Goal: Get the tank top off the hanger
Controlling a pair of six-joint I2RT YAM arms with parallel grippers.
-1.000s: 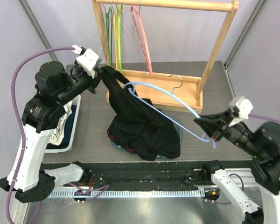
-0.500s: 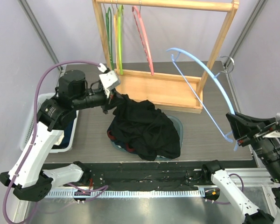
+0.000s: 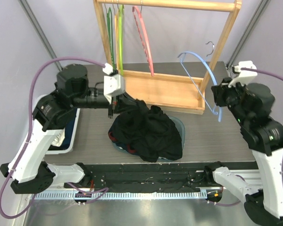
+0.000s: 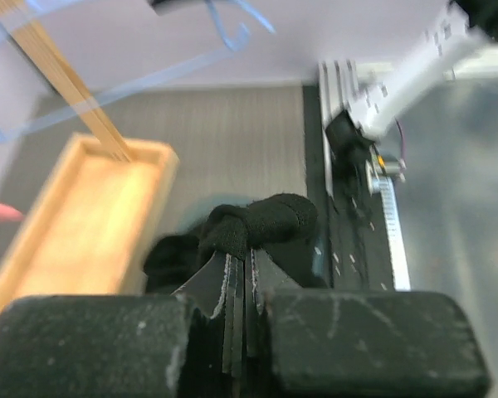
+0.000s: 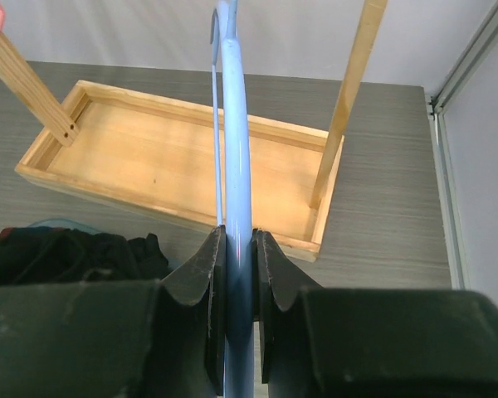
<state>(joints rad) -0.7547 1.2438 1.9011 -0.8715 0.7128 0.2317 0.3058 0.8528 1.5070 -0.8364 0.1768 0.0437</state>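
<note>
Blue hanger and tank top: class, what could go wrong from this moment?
1. The blue hanger, clamped in the right gripper, stands close to the wooden rack; swinging it might snag the post.
2. The left gripper pinches only a bunch of the tank top; pulling may drag the clothes beneath.

Bright, even overhead light fills the grey worktop (image 3: 212,136), with soft shadows; glare whitens the brushed-metal strip (image 3: 146,212) beyond its near edge. The left wrist view is smeared (the pale blue plastic hanger (image 4: 162,70) streaks), and the crumpled black tank top (image 3: 146,129) swallows detail.
</note>
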